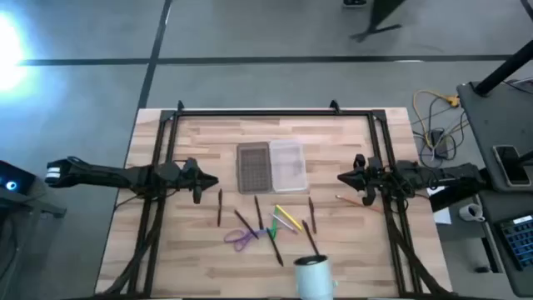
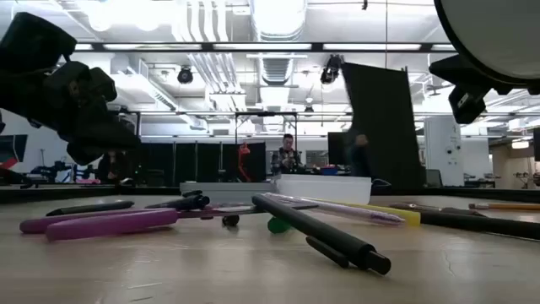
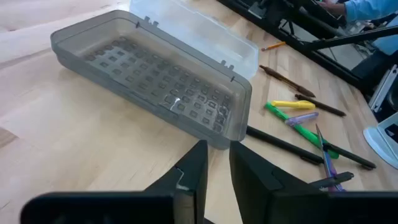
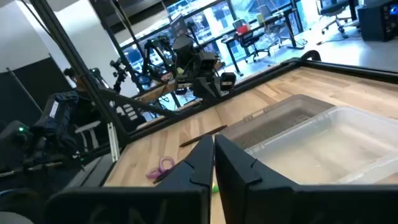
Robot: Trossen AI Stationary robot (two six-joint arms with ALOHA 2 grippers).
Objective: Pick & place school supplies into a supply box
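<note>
The supply box (image 1: pixel 271 165) lies open at the table's middle, its grey mesh half (image 3: pixel 155 81) on the left and its translucent half (image 4: pixel 336 140) on the right. Near of it lie the supplies: dark pens (image 1: pixel 220 207) (image 1: pixel 310 237), a yellow marker (image 1: pixel 287 218), a green marker (image 1: pixel 273 225) and purple-handled scissors (image 1: pixel 241 240). My left gripper (image 1: pixel 212 179) hovers left of the box with a narrow gap between its fingers (image 3: pixel 217 168). My right gripper (image 1: pixel 341 177) hovers right of the box, its fingers together (image 4: pixel 213 162).
A white cup (image 1: pixel 314 275) stands at the near edge, right of centre. An orange pencil (image 1: pixel 350 200) lies near my right gripper. The black frame rails (image 1: pixel 158 208) run along both sides and the far edge. Bare wood shows far of the box.
</note>
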